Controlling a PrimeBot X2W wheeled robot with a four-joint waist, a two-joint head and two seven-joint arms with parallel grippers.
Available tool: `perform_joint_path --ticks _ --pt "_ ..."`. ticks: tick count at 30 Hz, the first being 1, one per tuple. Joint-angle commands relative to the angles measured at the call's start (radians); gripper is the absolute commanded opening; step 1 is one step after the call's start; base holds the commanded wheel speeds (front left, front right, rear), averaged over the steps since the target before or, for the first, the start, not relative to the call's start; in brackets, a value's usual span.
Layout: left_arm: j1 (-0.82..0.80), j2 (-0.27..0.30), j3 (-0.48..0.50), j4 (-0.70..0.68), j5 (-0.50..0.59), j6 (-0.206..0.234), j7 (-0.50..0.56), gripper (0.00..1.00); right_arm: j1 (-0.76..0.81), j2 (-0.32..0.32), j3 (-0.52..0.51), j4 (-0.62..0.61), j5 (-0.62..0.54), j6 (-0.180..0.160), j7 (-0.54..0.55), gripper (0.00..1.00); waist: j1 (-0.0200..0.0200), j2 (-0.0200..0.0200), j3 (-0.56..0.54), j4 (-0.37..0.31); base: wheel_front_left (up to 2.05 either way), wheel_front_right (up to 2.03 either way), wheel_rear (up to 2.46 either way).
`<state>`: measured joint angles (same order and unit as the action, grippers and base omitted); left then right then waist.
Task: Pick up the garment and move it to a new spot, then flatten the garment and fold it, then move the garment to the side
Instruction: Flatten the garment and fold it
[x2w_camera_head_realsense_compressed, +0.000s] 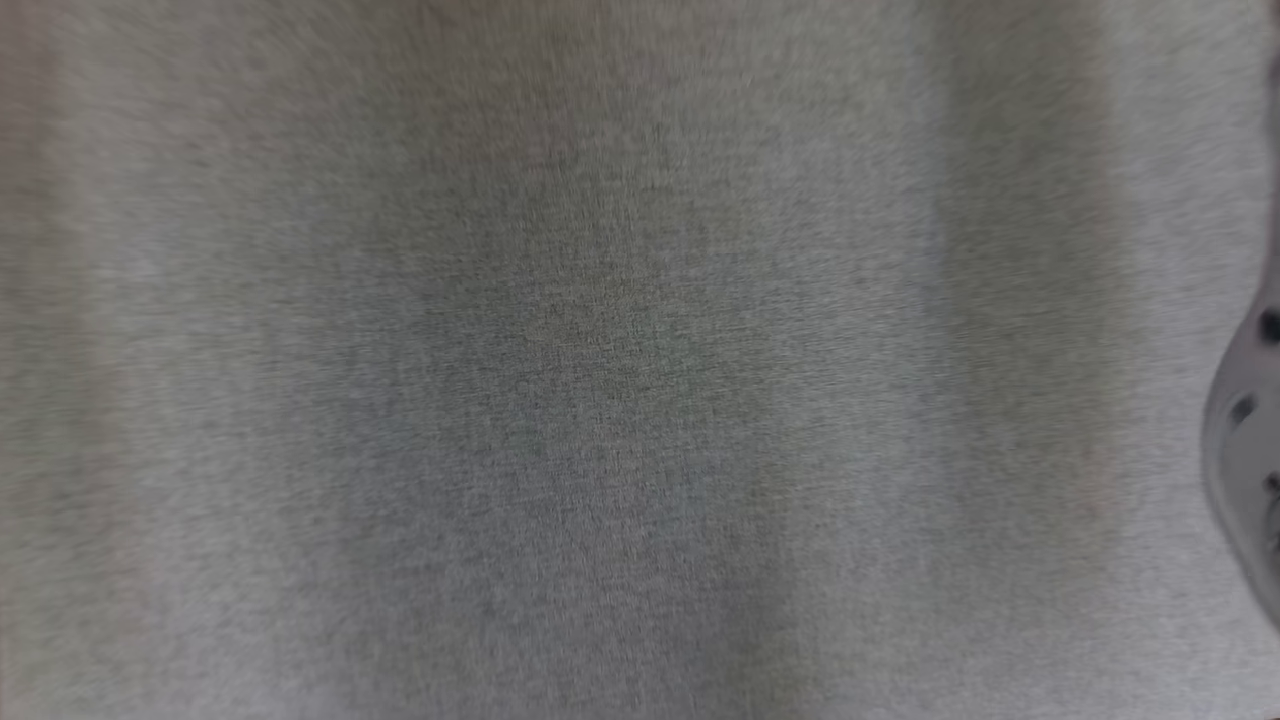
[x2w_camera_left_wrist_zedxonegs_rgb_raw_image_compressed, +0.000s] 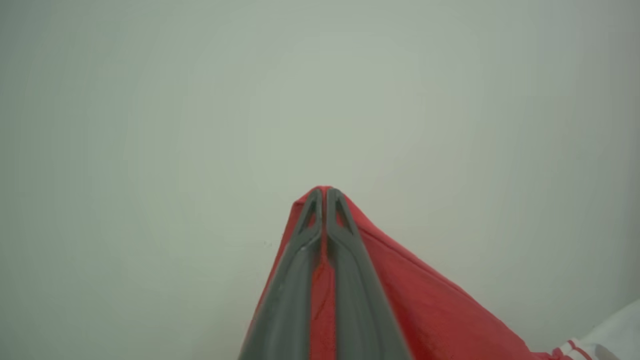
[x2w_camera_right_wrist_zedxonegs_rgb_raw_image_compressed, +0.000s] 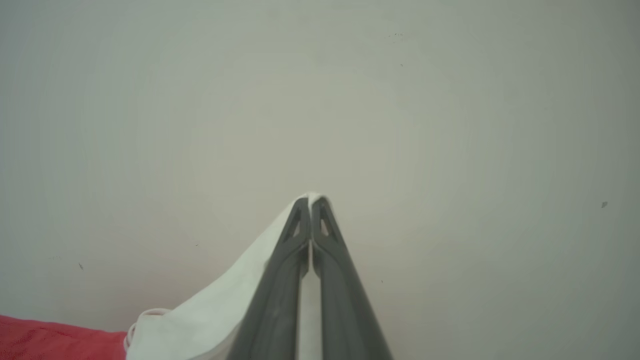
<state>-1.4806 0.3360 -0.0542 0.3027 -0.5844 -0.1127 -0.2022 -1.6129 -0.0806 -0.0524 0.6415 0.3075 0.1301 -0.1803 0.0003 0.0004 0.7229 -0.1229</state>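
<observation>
The left gripper (x2w_camera_left_wrist_zedxonegs_rgb_raw_image_compressed: 324, 192) pinches the red end of the garment (x2w_camera_left_wrist_zedxonegs_rgb_raw_image_compressed: 430, 310), the right gripper (x2w_camera_right_wrist_zedxonegs_rgb_raw_image_compressed: 311, 201) its white end. The cloth runs between them, so both should move together.

The garment (x2w_camera_left_wrist_zedxonegs_rgb_raw_image_compressed: 430, 305) is red and white; the left tool (x2w_camera_left_wrist_zedxonegs_rgb_raw_image_compressed: 325, 192) and right tool (x2w_camera_right_wrist_zedxonegs_rgb_raw_image_compressed: 311, 201) are dark grey.

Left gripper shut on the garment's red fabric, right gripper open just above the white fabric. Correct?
Not quite. The right gripper is not open above the white fabric: its fingers are shut on it, as the right wrist view shows. The rest holds: the left gripper is shut on the red fabric.
</observation>
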Motion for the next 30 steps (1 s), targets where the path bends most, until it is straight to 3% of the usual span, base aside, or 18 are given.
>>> perform_joint_path --ticks 1,5,9,12,20,25,30 --pt "-0.039 -0.003 0.004 -0.016 0.005 -0.004 -0.023 0.00 -0.037 0.008 -0.020 0.008 -0.028 0.001 -0.034 0.00 -0.0003 -0.0004 0.072 -0.015 0.00 0.00 0.00" --pt "-0.144 -0.011 -0.005 -0.081 -0.004 -0.016 -0.058 0.00 -0.121 0.013 -0.130 -0.024 -0.100 0.001 -0.082 0.00 -0.0003 -0.0004 0.071 -0.020 0.00 0.00 0.00" --pt "-0.203 0.000 -0.022 -0.198 -0.040 -0.017 -0.062 0.00 -0.133 0.028 -0.244 -0.172 -0.164 0.001 -0.084 0.00 -0.0003 -0.0004 0.077 -0.037 0.00 0.00 0.00" --pt "-0.171 0.008 -0.029 -0.226 -0.058 -0.017 -0.063 0.00 -0.105 0.032 -0.249 -0.210 -0.188 0.001 -0.082 0.00 -0.0003 -0.0004 0.082 -0.042 0.00 0.00 0.00" --pt "0.072 0.078 -0.057 -0.198 -0.046 -0.017 -0.063 0.00 0.011 0.029 -0.136 -0.131 -0.191 0.001 -0.083 0.00 -0.0003 -0.0004 0.107 -0.048 0.00 0.00 0.00" --pt "0.298 0.026 0.008 -0.265 -0.080 -0.017 -0.063 0.00 0.111 -0.022 -0.048 -0.111 -0.104 0.001 -0.040 0.00 -0.0003 -0.0004 0.064 -0.026 0.00 0.00 0.00" --pt "0.581 -0.048 0.036 -0.359 -0.103 -0.017 -0.063 0.00 0.315 -0.124 0.065 -0.214 -0.025 0.001 0.151 0.00 -0.0003 -0.0004 -0.038 0.011 0.00 0.00 0.00"
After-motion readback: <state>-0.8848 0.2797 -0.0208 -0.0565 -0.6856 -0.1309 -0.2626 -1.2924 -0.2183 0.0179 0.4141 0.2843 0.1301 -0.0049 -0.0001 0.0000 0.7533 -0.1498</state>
